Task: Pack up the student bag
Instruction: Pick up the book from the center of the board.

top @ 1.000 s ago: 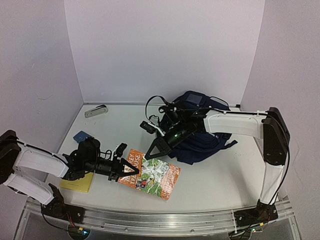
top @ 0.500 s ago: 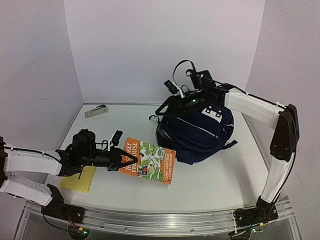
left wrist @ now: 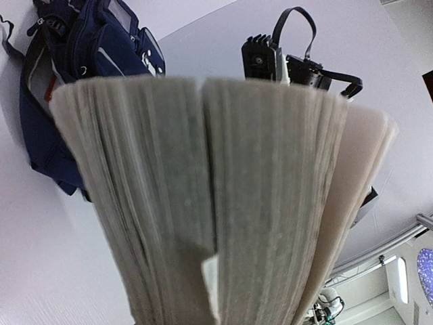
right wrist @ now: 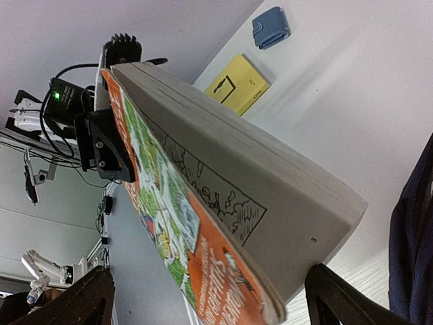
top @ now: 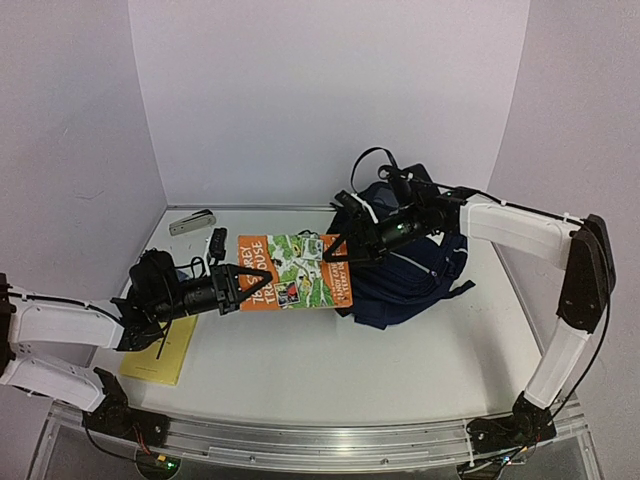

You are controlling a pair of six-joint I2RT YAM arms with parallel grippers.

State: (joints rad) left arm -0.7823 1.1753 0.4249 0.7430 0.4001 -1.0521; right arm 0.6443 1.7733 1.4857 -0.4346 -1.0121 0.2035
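The left gripper (top: 262,282) is clamped on one end of a book (top: 300,283), lifting it off the surface (top: 400,370), probably to feed it into the backpack (top: 420,275) slumped at the back right. The right gripper (top: 342,252) gapes wide around the book's far end, gripping nothing. A yellow notepad (top: 165,355) lies front-left, and bare white walls (top: 300,100) close in the surface.

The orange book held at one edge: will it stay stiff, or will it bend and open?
Probably fairly stiff: the orange book is thick and shows no sag though the left hand grips only one edge. With so many pages, it is likely heavy for its size. Its pages part in the left wrist view, so it may fan open.
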